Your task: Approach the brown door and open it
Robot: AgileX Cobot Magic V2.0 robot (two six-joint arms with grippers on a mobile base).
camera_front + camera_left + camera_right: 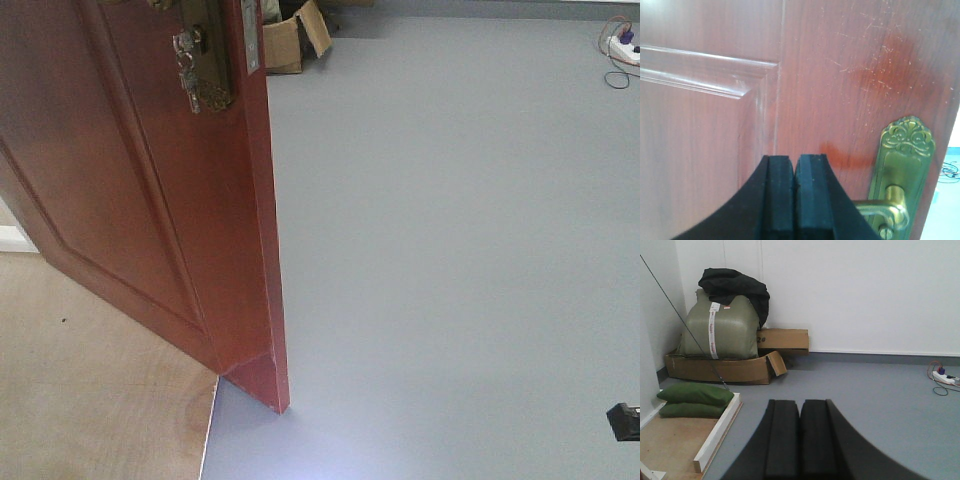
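Note:
The brown door (130,190) stands ajar, its free edge running down to the grey floor in the front view, with keys (187,62) hanging from the lock on its bronze plate. In the left wrist view the door face (840,75) fills the frame. My left gripper (794,159) is shut with nothing in it, close to the door, left of the ornate plate (905,155) and the brass lever handle (880,207). My right gripper (800,404) is shut and empty, facing the room away from the door.
Grey floor (450,250) spreads right of the door; a wooden platform (90,390) lies left. Cardboard boxes (740,367), a green bag (717,327), green cushions (692,400), a white-edged platform rim (720,432) and a power strip with cables (942,377) lie by the far wall.

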